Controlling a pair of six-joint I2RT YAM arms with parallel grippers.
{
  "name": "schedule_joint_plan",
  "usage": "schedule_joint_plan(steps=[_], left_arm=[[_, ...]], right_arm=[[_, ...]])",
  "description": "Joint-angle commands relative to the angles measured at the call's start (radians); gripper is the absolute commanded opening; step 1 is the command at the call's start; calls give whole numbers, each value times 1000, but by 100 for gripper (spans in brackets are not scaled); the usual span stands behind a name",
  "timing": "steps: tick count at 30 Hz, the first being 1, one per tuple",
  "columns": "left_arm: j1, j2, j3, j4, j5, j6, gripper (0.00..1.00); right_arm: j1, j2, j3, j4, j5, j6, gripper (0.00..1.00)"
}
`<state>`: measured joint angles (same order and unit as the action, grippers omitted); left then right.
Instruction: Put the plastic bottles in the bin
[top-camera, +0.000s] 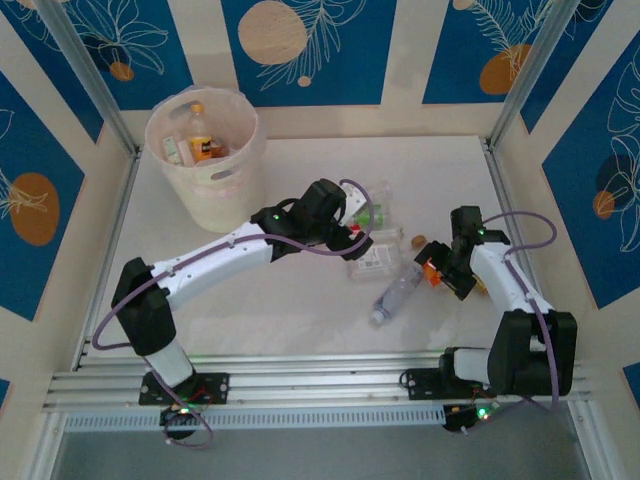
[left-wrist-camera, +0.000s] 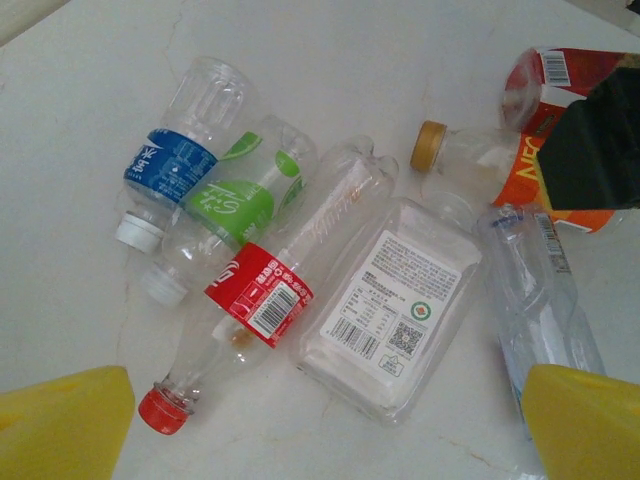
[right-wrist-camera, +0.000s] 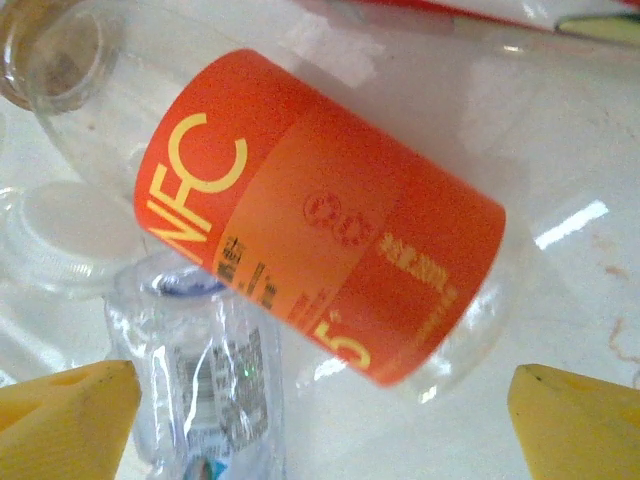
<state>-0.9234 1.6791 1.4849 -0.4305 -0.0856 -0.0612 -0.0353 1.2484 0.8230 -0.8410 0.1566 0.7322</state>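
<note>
2 arms reaching inward, both grippers gaping.
The left arm (top-camera: 215, 255) is stretching far and right, its left gripper (top-camera: 352, 240) hanging spread wide; the right arm (top-camera: 505, 280) is folding leftward, its right gripper (top-camera: 437, 275) pointing down.

The top camera looks down from high at the near edge and sees the whole table (top-camera: 300, 325) and bin (top-camera: 215, 195). The left wrist camera looks down on the bottles (left-wrist-camera: 385, 300) from close. The right one is much closer to the orange-label bottle (right-wrist-camera: 320, 215), seen by both.
</note>
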Motion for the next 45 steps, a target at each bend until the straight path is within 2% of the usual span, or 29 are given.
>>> schedule_joint_plan(steps=[1,6,11,14,19,26,33,39,45], left_arm=[[-11,-13,25,-13,-27,-9,100],[-11,-24,22,-25,-49,-5,100],[-12,-37,8,-30,-67,-6,99],[-11,-39,6,-31,-77,-6,99],[-11,-43,2,-37,-86,-5,100],[-12,-55,-15,-31,-95,-17,99],[-11,-57,-15,-30,-107,-22,100],[-12,-61,-18,-34,-140,-36,100],[-12,-75,-9,-61,-221,-82,99]], right_arm=[[18,-60,26,-87,-22,17,97],[52,-109,13,-126,-51,51,98],[143,-129,-44,-91,-97,126,98],[217,-101,-74,-34,-108,179,97],[316,-1,-65,23,-90,221,90],[342,95,-86,87,-62,231,85],[345,149,-106,143,-58,231,84],[351,168,-116,159,-56,228,71],[362,100,-114,107,-31,223,55]])
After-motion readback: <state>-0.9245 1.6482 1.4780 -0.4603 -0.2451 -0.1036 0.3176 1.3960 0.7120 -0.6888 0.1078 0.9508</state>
